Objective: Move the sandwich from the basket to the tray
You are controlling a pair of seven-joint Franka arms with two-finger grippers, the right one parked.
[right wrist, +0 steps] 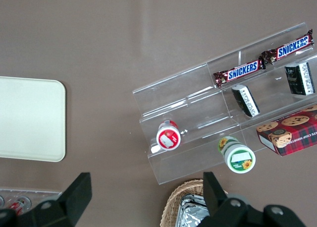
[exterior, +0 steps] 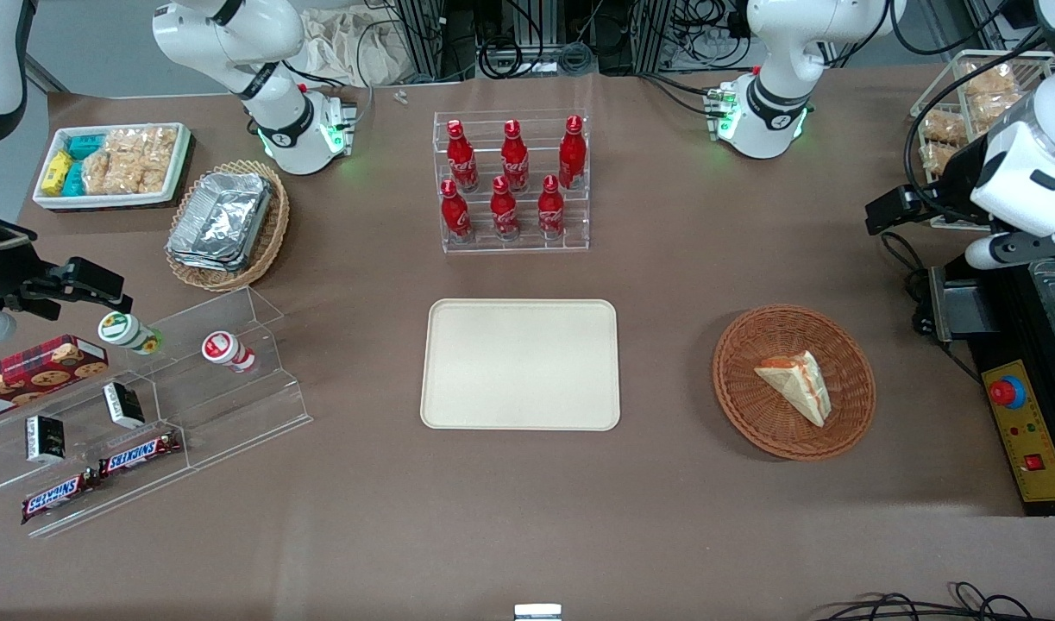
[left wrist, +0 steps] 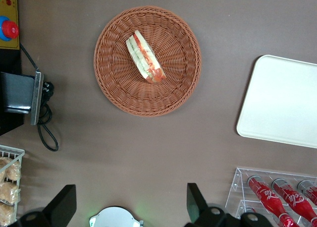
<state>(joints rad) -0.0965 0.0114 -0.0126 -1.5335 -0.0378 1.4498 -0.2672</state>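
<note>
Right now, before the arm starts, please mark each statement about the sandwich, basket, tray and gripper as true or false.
1. The sandwich lies in the basket. True.
2. The tray holds a bottle. False: it is bare.
3. The gripper grasps the sandwich. False: its fingers are open, apart from the sandwich.
4. The red bottles stand farther from the front camera than the tray. True.

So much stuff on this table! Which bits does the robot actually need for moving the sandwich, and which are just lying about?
Needed:
- triangular white-bread sandwich lying in the basket
- round orange-brown wicker basket
- flat cream rectangular tray, nothing on it
- working arm's hand, open, high above the table, apart from the basket

Just lying about:
- red bottles in a clear rack
- foil containers
- Snickers bars
</note>
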